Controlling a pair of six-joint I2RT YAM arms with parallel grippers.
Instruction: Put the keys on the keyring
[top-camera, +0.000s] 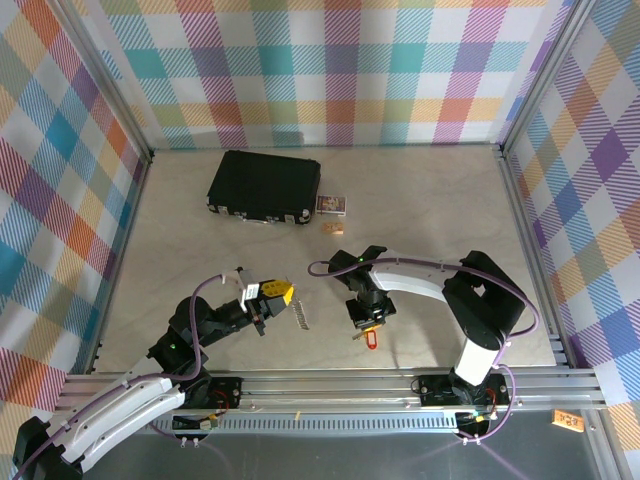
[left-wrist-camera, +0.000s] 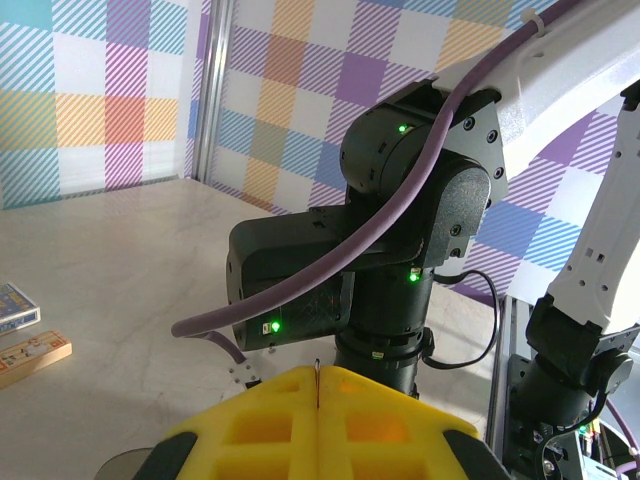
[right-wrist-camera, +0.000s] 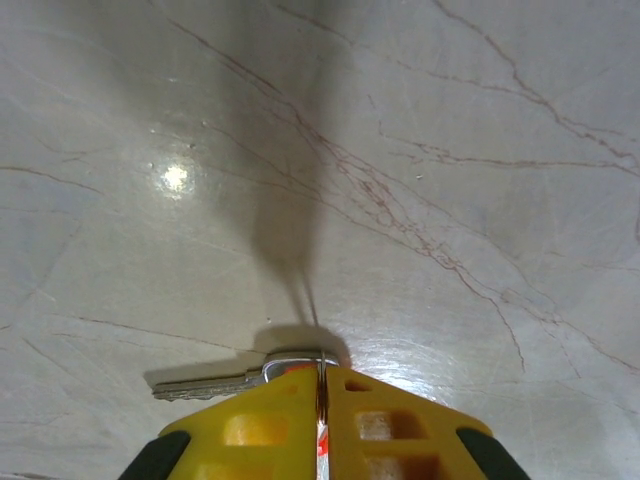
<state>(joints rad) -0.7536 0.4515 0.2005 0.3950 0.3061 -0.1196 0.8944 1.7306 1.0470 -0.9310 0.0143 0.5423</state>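
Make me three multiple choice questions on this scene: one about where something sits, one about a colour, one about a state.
1. Where does the black case lie?
A) on the far side of the table
B) between the arm bases
C) on the near rail

2. What colour is the keyring tag?
A) blue
B) red
C) green

3. How is the right hand?
A) wide open
B) shut
C) half open

Answers:
1 A, it lies well beyond both arms.
2 B, the tag shows red beside the right hand.
3 B, its yellow fingers meet, with red pinched in the seam.
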